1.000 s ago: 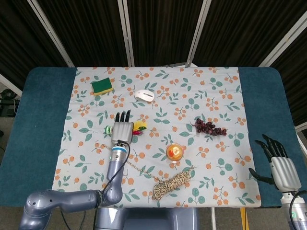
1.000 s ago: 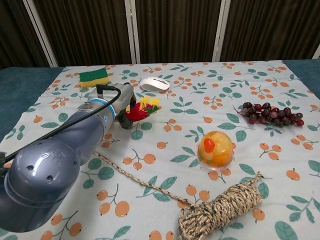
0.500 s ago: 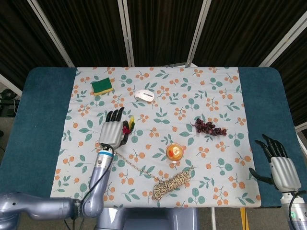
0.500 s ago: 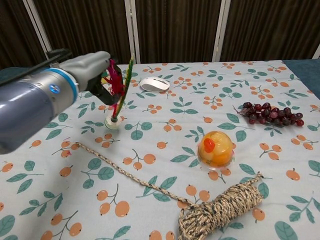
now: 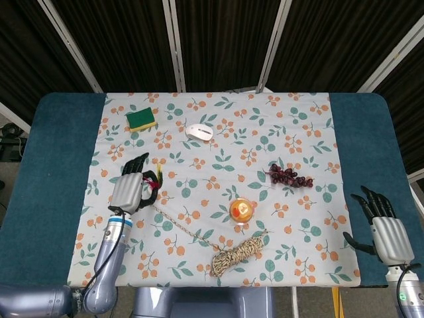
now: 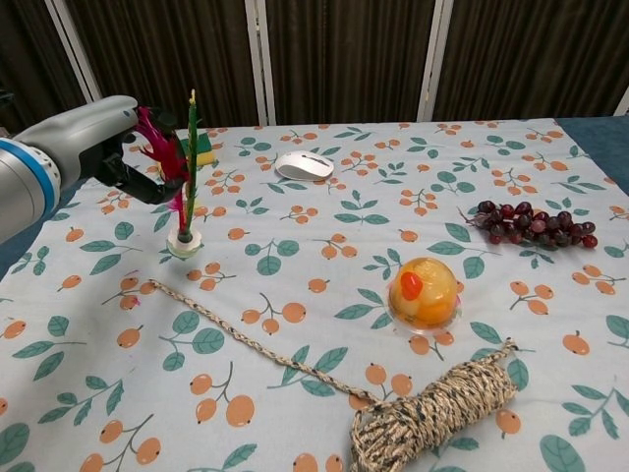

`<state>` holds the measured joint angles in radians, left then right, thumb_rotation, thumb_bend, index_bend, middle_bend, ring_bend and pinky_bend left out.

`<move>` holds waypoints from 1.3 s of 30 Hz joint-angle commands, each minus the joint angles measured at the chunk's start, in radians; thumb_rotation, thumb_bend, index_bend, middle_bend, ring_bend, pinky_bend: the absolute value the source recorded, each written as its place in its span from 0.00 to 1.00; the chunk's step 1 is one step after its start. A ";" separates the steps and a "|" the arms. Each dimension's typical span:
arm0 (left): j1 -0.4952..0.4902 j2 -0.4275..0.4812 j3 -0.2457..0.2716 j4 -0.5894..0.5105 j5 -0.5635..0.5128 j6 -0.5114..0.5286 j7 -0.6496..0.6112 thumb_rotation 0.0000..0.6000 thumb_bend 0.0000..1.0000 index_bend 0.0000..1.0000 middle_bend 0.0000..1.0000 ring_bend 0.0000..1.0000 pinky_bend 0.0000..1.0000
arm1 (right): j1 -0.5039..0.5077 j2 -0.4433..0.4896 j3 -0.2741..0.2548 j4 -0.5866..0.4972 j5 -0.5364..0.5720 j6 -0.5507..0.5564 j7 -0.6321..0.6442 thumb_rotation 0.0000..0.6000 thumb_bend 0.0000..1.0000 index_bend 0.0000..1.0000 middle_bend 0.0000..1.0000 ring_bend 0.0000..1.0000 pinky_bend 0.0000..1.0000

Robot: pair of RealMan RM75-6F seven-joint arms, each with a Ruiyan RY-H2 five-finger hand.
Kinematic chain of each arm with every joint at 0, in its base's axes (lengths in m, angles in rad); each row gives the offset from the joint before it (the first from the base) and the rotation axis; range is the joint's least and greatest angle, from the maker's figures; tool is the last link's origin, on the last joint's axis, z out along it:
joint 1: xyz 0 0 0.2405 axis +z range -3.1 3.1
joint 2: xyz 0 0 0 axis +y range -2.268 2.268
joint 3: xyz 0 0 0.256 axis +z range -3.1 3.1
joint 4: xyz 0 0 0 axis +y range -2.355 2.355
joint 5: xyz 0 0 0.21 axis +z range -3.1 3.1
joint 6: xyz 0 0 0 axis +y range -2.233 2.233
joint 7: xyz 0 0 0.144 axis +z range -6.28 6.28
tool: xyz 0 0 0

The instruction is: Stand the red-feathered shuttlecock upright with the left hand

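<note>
the shuttlecock point(image 6: 183, 177) hangs upright in the air over the tabletop's point(image 5: 59, 152) left part, feathers pinched by the left hand point(image 6: 123, 147) (setting it down and letting go remain). the right hand point(image 5: 386, 232) idles, fingers apart, holding nothing.

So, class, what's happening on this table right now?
The robot's left hand is holding the red-feathered shuttlecock by its feathers, with its base just above the patterned tablecloth and the feathers pointing up. The right hand hangs open off the table's right edge, holding nothing. A sponge, mouse, grapes, fruit cup and rope lie untouched.
</note>
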<state>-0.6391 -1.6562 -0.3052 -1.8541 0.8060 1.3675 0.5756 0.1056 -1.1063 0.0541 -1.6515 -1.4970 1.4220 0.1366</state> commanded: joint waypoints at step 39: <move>0.056 -0.019 -0.003 0.078 -0.007 -0.244 -0.439 1.00 0.40 0.26 0.00 0.00 0.00 | 0.001 0.002 0.002 -0.007 0.012 -0.011 0.007 1.00 0.16 0.15 0.00 0.00 0.00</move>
<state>-0.5819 -1.6821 -0.3111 -1.7712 0.7975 1.1287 0.1324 0.1070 -1.1042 0.0561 -1.6582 -1.4853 1.4112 0.1442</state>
